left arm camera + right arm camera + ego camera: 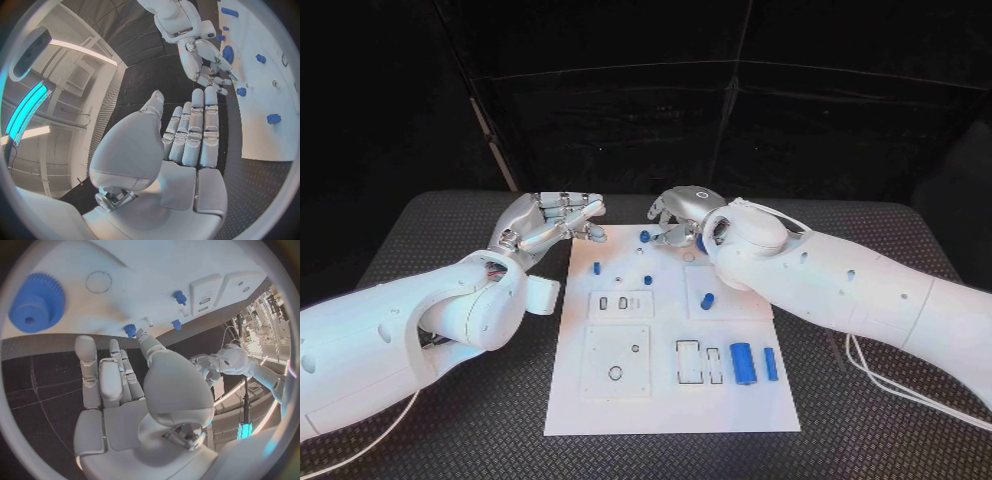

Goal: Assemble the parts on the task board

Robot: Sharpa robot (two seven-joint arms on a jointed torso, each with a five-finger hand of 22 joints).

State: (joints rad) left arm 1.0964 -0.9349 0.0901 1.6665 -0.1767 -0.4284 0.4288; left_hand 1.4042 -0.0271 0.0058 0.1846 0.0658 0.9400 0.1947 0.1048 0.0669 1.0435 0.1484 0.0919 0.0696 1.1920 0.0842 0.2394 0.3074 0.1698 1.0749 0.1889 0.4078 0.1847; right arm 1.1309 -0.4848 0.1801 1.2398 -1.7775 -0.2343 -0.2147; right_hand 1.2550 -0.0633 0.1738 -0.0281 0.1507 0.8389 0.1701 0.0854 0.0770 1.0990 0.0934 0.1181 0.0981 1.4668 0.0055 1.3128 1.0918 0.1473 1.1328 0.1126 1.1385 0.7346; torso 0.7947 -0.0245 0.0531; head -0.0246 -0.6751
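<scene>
Most work judged left. Left hand (557, 222) hovers off board's (589, 405) far-left corner, fingers straight, nothing held. Several small parts (707, 300) stand mid-board; two cylinders (743, 362) lie loose lower right. Right hand (678, 212) over far edge near gear (34, 304), fingers apart, nothing gripped.

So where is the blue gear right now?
The blue gear lies on the task board at its far end, just beyond the right hand, per the right wrist view.

matt white task board (589, 400), glossy blue plastic parts (743, 363), textured black table (430, 440).
</scene>
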